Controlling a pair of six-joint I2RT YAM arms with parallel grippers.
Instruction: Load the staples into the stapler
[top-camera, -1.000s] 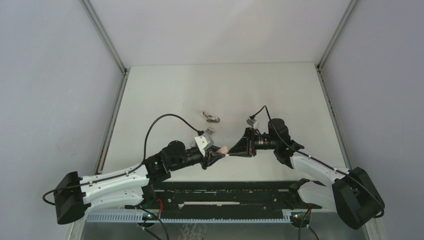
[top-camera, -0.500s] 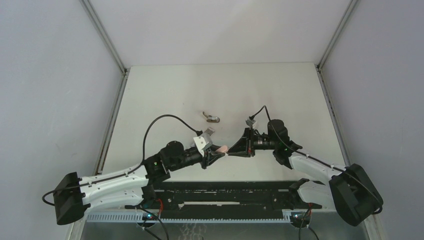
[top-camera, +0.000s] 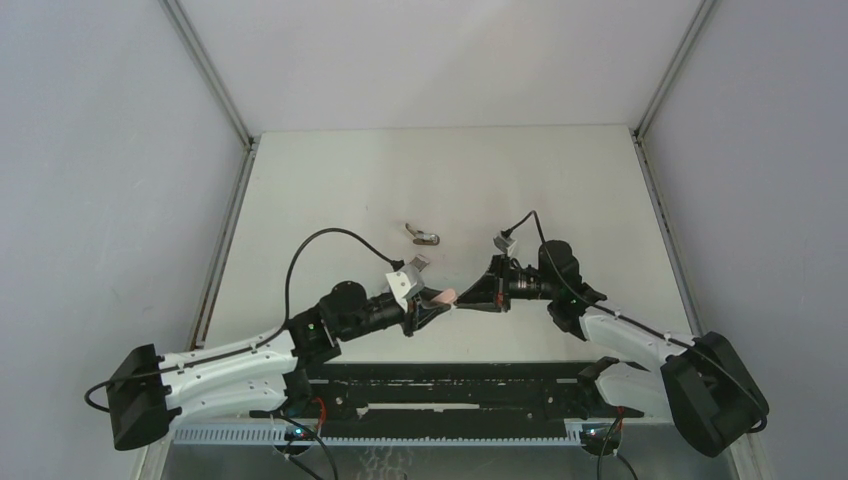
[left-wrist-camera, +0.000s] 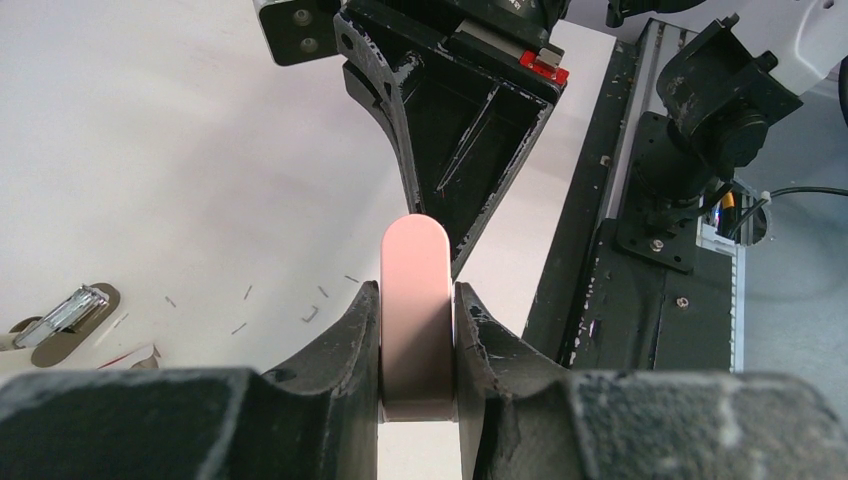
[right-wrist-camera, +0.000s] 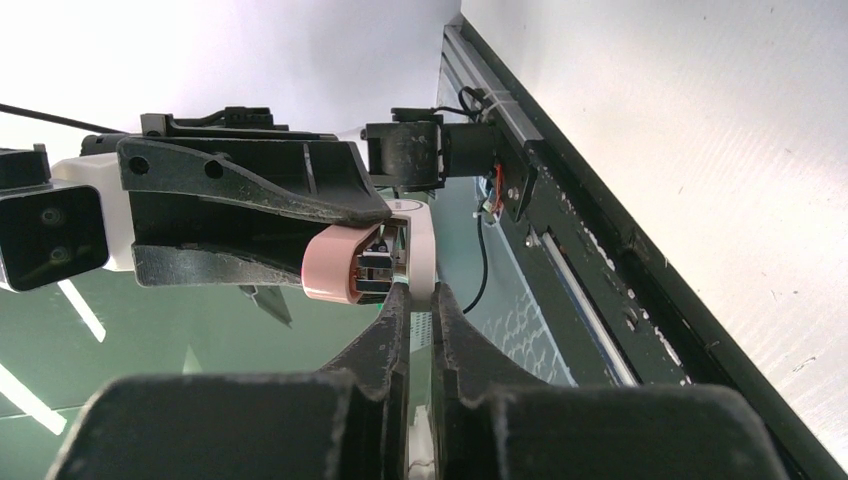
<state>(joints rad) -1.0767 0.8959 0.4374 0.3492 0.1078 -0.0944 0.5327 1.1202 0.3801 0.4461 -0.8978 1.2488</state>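
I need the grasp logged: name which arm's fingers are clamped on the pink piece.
The left fingers: the rounded pink piece sits squeezed between them. The right fingers pinch only a thin white piece instead.

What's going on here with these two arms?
Both arms meet over the table. The left pincer is shut on a pink round-ended piece, and the right pincer is shut on a thin white part at its open end. What that piece is, I cannot tell. The small grey stapler lies untouched farther out, with loose staples scattered near it.
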